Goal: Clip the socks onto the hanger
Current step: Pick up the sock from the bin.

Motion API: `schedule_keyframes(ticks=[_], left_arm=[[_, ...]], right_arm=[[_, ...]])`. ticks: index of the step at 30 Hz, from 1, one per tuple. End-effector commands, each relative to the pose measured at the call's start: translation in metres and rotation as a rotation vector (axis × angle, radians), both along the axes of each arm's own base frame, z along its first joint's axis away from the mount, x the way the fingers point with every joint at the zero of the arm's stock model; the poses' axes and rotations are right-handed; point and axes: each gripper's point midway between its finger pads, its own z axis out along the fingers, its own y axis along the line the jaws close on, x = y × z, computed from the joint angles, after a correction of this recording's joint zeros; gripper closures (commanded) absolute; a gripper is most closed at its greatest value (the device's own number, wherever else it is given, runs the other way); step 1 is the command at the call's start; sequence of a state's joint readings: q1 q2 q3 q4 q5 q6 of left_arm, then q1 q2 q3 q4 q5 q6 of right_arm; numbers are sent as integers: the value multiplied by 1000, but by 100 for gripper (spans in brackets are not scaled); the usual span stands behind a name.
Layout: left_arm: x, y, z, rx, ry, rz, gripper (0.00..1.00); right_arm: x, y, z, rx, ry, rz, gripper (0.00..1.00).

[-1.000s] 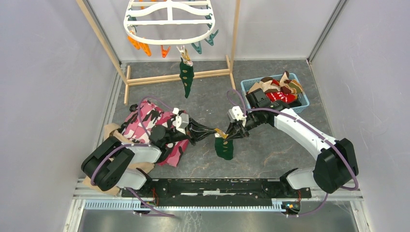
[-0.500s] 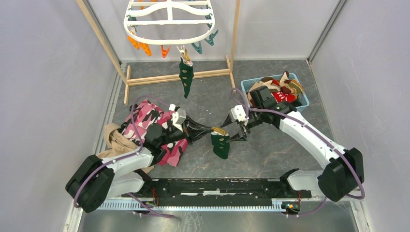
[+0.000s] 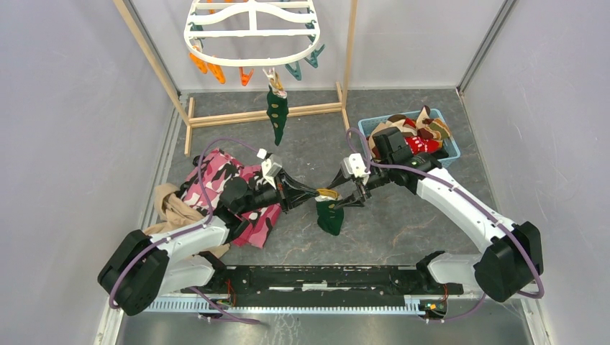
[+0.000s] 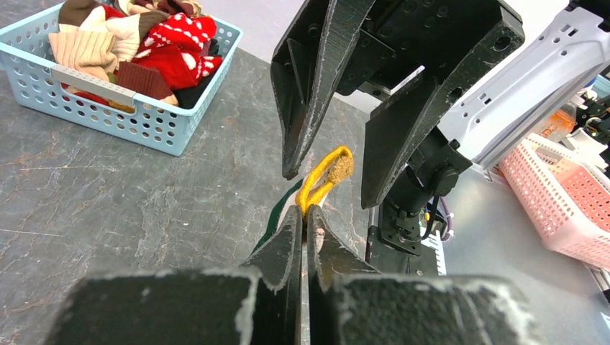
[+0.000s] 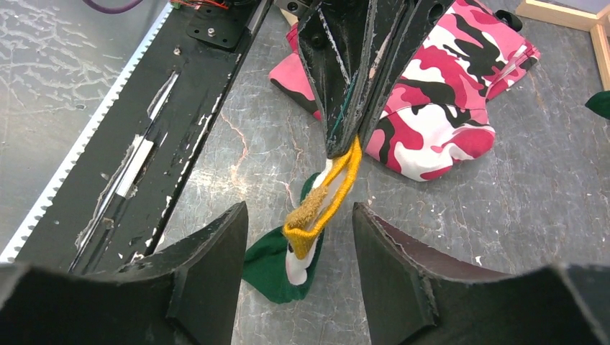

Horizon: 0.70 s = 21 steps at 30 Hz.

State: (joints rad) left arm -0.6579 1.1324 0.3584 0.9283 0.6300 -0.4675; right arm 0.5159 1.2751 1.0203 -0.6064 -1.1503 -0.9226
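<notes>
Green sock [image 3: 330,215] in closed left gripper [image 3: 316,195]

The white plastic oval hanger [image 3: 252,37] is at twelve o'clock, the blue plastic basket [image 3: 374,121] at two, the pink camouflage cloth [image 3: 216,180] at nine, the dark green sock [image 3: 331,217] in the middle of the table [image 3: 403,231].

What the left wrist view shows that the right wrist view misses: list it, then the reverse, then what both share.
Only left wrist: the blue basket holding red, tan and brown socks, and a pink basket at far right. Only right wrist: the pink camouflage garment. Both: the dark green sock with its yellow cuff pinched in the shut left jaws, the right jaws open on either side of that cuff, and the grey tabletop.
</notes>
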Motion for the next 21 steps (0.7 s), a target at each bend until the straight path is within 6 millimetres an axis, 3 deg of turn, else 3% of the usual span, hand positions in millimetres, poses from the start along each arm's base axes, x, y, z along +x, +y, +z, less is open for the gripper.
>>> schedule_keyframes(ticks=[1,21], left_arm=[[-2,0,24,-49,-30,-6,98],[5,2,25,-3,-56,26,98]], right_arm=[[-1,2,4,22,-6,17,41],[-12,-1,10,47,-40,85,58]])
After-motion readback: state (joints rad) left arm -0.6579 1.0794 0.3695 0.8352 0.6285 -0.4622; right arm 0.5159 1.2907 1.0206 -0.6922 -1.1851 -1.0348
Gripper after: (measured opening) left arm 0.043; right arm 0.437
